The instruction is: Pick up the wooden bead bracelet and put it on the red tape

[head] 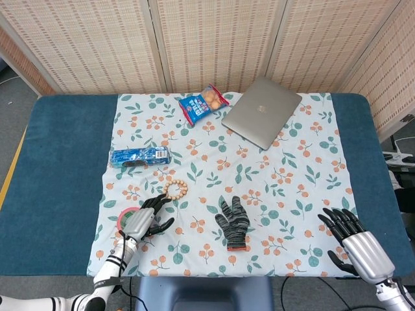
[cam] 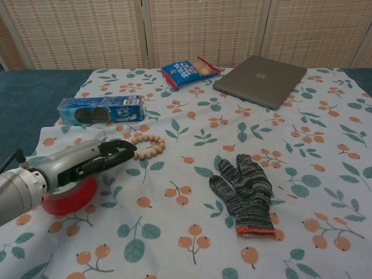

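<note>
Since the bracelet [cam: 147, 147] lies flat on the cloth [cam: 192, 128] just past the left hand's [cam: 87, 163] fingertips, not on the tape [cam: 72, 197], regrasp: fingers through the loop, lift, bring back. Left hand holds nothing, fingers extended; right hand [head: 355, 241] also empty, spread. Bracelet: small round wooden beads, likely rolls and slips. Tape: rigid red ring directly under the left palm.
</note>
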Robot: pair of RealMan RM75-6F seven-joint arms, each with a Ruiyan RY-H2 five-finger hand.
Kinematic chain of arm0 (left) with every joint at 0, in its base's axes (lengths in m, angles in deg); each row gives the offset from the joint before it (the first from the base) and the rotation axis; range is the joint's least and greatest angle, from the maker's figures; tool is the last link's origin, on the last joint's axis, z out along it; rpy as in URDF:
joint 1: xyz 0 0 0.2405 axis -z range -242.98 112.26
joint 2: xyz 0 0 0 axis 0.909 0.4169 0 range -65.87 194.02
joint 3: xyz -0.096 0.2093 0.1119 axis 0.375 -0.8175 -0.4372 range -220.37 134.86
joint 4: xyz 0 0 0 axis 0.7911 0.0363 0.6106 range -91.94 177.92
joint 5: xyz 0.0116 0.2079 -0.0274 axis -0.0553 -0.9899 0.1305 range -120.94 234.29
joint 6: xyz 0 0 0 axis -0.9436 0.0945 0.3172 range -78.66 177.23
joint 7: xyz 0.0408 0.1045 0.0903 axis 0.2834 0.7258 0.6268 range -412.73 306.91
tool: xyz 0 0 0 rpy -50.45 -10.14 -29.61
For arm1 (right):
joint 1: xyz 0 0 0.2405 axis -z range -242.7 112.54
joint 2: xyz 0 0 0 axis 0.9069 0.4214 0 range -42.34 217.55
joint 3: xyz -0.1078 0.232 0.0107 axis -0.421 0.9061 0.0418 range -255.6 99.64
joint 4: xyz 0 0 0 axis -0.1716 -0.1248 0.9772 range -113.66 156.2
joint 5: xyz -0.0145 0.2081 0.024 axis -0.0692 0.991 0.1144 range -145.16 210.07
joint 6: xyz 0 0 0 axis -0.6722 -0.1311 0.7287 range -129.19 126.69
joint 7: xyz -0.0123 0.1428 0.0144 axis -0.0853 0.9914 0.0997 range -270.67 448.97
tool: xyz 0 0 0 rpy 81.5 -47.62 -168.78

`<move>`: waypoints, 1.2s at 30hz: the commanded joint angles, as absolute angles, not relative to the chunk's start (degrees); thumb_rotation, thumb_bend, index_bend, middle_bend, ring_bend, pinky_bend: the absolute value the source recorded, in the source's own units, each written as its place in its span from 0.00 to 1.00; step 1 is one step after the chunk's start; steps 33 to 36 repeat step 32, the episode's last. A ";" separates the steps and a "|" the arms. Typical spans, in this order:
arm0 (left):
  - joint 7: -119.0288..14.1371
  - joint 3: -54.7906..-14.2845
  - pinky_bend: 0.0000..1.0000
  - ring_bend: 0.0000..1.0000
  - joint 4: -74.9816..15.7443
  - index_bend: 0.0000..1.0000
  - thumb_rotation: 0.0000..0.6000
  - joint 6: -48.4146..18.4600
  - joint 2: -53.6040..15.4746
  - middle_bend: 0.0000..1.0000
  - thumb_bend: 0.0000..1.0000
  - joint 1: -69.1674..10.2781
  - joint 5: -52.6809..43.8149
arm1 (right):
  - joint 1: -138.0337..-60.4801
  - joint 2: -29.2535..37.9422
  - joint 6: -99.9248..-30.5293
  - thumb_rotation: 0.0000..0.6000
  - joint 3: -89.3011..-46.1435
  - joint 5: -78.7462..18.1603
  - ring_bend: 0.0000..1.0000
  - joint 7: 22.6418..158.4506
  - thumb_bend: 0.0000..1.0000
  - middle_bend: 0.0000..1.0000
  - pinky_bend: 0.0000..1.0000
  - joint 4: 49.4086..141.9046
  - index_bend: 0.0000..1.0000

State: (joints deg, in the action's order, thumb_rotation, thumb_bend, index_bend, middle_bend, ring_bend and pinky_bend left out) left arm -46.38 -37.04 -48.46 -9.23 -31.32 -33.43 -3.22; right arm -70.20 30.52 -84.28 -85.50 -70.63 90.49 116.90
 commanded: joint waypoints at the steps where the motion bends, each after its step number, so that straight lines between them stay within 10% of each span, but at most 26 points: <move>1: -48.36 -37.06 0.00 0.00 -48.55 0.07 0.14 -11.50 -31.57 0.00 0.28 -34.40 -7.01 | -70.21 30.48 -84.21 1.00 -85.50 -70.63 0.00 90.41 0.30 0.00 0.00 116.92 0.00; 7: -50.74 -39.14 0.00 0.00 -53.40 0.04 0.21 -16.54 -27.49 0.00 0.34 -36.50 -16.75 | -70.18 30.35 -84.36 1.00 -85.48 -70.74 0.00 90.35 0.30 0.00 0.00 116.81 0.00; 11: -53.58 -43.20 0.00 0.00 -58.40 0.05 0.63 -23.59 -20.66 0.00 0.43 -39.80 -28.11 | -70.05 30.02 -84.96 1.00 -85.29 -70.90 0.00 90.42 0.30 0.00 0.00 116.63 0.00; 21: -60.86 -59.04 0.00 0.00 -48.34 0.07 0.84 -48.07 -7.65 0.00 0.43 -56.05 -49.33 | -69.71 28.40 -85.42 1.00 -84.57 -70.28 0.00 88.65 0.30 0.00 0.00 116.10 0.00; 28: -63.42 -58.03 0.02 0.00 -38.21 0.07 1.00 -59.00 -8.97 0.00 0.43 -63.48 -50.45 | -69.10 27.21 -86.15 1.00 -83.63 -68.98 0.00 86.29 0.30 0.00 0.00 116.24 0.00; 36: -62.14 -57.06 0.04 0.00 -37.60 0.06 1.00 -56.59 -8.34 0.00 0.43 -63.40 -49.48 | -68.78 26.88 -86.64 1.00 -83.40 -68.83 0.00 85.33 0.30 0.00 0.00 116.35 0.00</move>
